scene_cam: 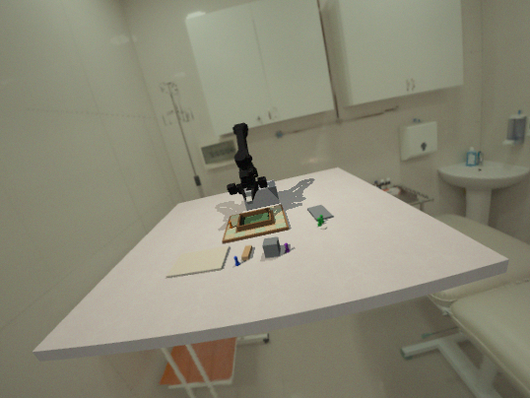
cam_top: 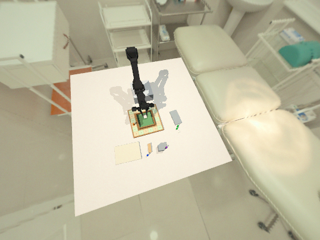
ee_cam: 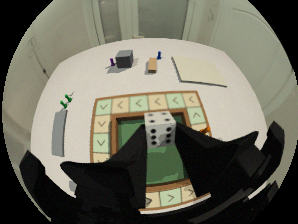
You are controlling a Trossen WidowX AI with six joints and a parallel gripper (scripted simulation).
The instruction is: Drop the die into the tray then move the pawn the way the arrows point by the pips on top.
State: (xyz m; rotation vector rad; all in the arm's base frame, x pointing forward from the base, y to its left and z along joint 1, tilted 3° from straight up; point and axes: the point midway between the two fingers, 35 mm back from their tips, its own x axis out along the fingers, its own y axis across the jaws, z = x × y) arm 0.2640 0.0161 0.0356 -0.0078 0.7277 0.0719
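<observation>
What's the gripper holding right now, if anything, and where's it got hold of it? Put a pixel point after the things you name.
The gripper (cam_top: 145, 115) (scene_cam: 249, 196) (ee_cam: 158, 127) holds a white cube-shaped die with black pips (cam_top: 145, 116) (scene_cam: 249, 199) (ee_cam: 160, 131), pinched by two opposite side faces.

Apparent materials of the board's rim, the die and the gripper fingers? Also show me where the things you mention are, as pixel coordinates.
Board rim (cam_top: 148, 134) (ee_cam: 94, 131): probably wood, matt; plain brown edging, though painted plastic could look the same.
Die (cam_top: 145, 116) (scene_cam: 249, 196) (ee_cam: 160, 131): likely hard plastic, white with crisp dark pips and sharp edges.
Gripper fingers: black and matt, no metallic glint; plastic or coated metal, can't tell which.

End effector (ee_cam: 158, 127): closed on die (ee_cam: 160, 131) | die: above green tray (ee_cam: 167, 167)
</observation>
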